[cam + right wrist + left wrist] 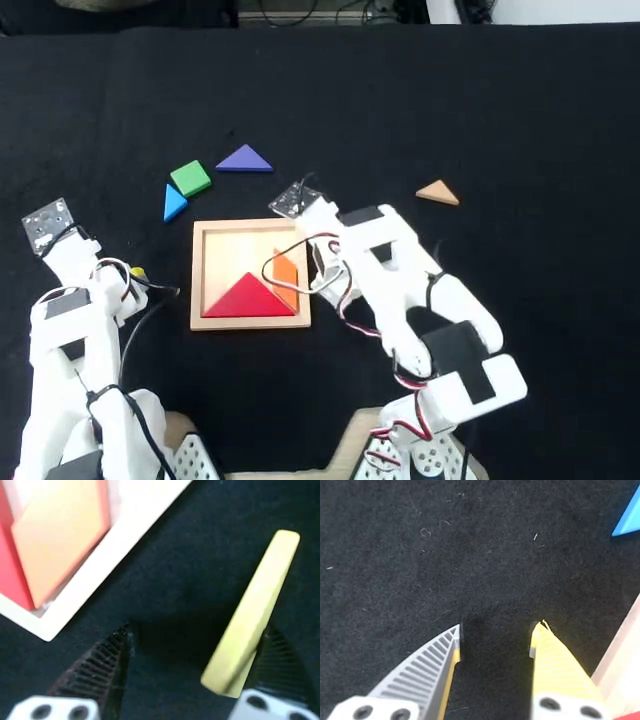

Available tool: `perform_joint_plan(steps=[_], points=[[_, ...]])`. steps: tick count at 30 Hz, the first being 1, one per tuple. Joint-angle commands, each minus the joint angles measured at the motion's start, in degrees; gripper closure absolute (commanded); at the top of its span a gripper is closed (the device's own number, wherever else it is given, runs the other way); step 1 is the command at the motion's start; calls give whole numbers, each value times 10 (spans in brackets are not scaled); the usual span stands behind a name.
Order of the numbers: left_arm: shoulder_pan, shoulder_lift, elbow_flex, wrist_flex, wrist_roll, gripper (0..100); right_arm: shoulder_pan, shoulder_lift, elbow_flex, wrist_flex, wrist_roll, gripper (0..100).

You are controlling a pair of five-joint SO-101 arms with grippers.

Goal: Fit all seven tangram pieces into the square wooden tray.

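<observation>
The square wooden tray (202, 275) holds a red triangle (248, 297) and an orange piece (286, 270). In the right wrist view the tray's corner (100, 562) lies just off my right gripper (195, 640). That gripper is open, and a yellow piece (252, 610) stands on edge, leaning against one finger. My left gripper (497, 635) is open over bare cloth, left of the tray (620, 665). On the cloth beyond the tray lie a green square (190, 178), a blue triangle (174, 202), a purple triangle (244, 159) and a tan triangle (437, 192).
A black cloth (480, 120) covers the whole table. The right arm (400, 290) leans over the tray's right edge. The left arm (70, 330) stands at the near left. The blue triangle's tip (627, 520) lies ahead of the left gripper.
</observation>
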Motion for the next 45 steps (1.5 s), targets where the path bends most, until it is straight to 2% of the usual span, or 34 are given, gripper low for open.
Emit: perform_joint_plan(steps=[1,6,10,19,29,34,45], points=[[7,-10,-24,3,3,770,4,3,-12,3,11,665],[7,-10,-24,4,3,770,4,5,-12,3,29,791],[6,-10,-24,4,3,770,4,7,-22,8,29,819],[6,-10,-24,4,3,770,75,7,-58,10,30,985],[6,-10,-24,4,3,770,78,2,-99,37,51,969],[6,-10,-24,3,3,770,76,2,-132,75,53,804],[6,-10,-24,2,3,770,78,4,-150,70,54,825]])
